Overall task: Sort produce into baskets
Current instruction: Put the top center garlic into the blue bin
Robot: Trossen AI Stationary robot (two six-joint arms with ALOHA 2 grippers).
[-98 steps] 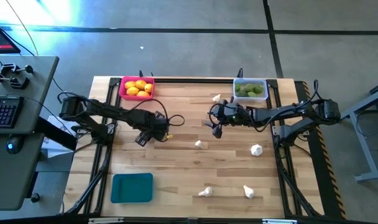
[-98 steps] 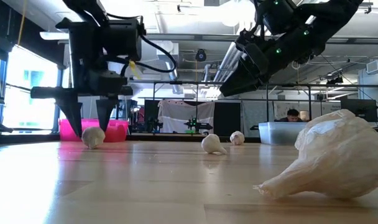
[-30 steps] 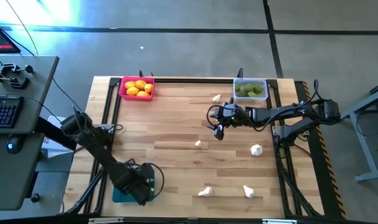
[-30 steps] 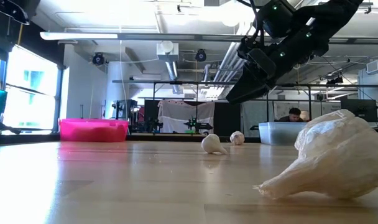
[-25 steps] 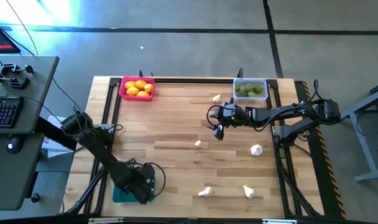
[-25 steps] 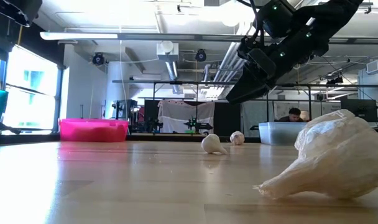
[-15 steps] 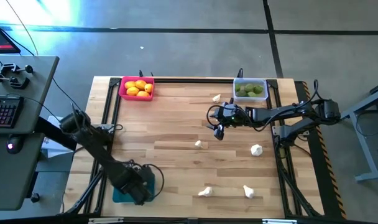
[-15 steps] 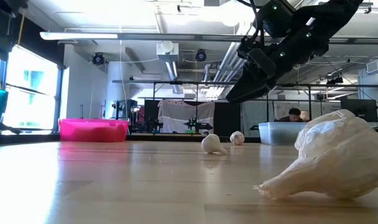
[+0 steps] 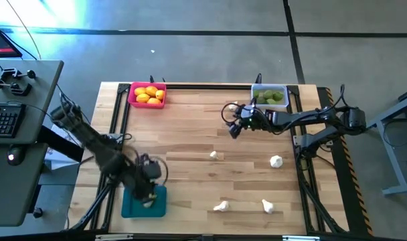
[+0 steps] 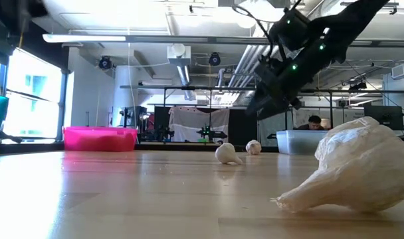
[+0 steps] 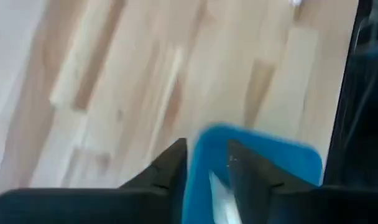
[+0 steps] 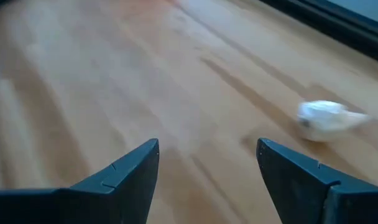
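Nowhere is writing legible. Smooth teal plastic bin (image 9: 144,202) sits at the plank table's (image 9: 190,134) near-left corner under the left gripper (image 9: 147,194), fingers slightly apart. Right gripper (image 9: 233,129), spread, hovers near knobbly white garlic (image 12: 329,116).

This was a robotics lab in an open industrial hall. A bare concrete floor (image 9: 210,40) with dark seams filled the top of the high view, and a grey desk (image 9: 29,100) with a keyboard (image 9: 4,120) stood at its left edge. In the low view, exposed ducts and pipes (image 10: 182,56) ran under the ceiling at top centre, a large window (image 10: 29,99) glowed at far left, and a person (image 10: 313,122) sat among equipment racks at right.
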